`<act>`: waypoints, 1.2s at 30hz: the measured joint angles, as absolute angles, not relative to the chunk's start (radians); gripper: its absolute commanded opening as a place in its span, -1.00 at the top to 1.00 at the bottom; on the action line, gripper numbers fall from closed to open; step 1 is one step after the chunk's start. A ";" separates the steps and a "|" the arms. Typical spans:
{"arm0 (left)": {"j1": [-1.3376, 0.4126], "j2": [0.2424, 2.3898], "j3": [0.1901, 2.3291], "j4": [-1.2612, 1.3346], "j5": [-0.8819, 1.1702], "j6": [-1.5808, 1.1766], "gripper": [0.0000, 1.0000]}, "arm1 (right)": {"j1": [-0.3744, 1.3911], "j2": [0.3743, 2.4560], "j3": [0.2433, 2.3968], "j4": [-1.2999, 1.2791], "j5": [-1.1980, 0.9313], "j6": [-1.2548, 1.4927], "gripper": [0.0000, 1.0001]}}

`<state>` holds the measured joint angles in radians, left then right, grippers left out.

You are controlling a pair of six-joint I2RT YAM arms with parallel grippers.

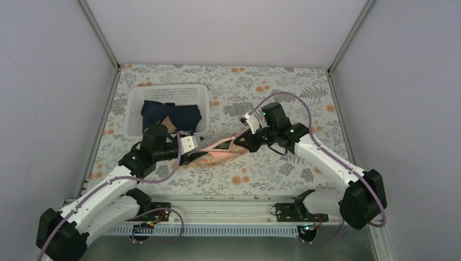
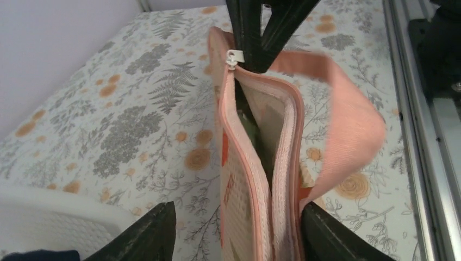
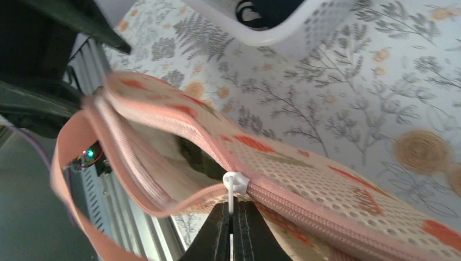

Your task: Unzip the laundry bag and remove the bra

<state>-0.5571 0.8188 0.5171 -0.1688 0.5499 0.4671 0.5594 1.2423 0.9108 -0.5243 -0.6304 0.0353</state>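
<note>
The laundry bag (image 1: 225,149) is stretched between my two grippers, partly unzipped. In the left wrist view the laundry bag (image 2: 244,163) stands on edge between my left gripper's (image 2: 237,213) wide-open fingers; the right finger (image 2: 321,234) touches it and the left finger (image 2: 157,234) is apart from it. My right gripper (image 3: 234,209) is shut on the white zip pull (image 3: 235,184) at the end of the open stretch. The bra (image 3: 198,157) shows as dark olive fabric inside the opening, mostly hidden. A pink strap (image 2: 348,125) loops off the bag.
A white slotted basket (image 1: 136,103) with a navy-blue cloth (image 1: 171,115) stands behind the left arm; its rim shows in the right wrist view (image 3: 282,35). A metal rail (image 1: 228,204) runs along the near table edge. Grey walls enclose the table.
</note>
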 measured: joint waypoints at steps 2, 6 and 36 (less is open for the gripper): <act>-0.556 0.818 0.519 -0.178 0.562 0.487 -0.41 | 0.580 1.239 0.911 -0.509 -0.636 0.040 0.93; -0.559 0.837 0.565 -0.220 0.643 0.487 -0.70 | 0.617 1.237 0.911 -0.486 -0.637 0.047 0.93; -0.787 1.074 0.722 -0.149 0.346 0.176 0.05 | 0.680 1.209 0.911 -0.396 -0.634 0.083 0.93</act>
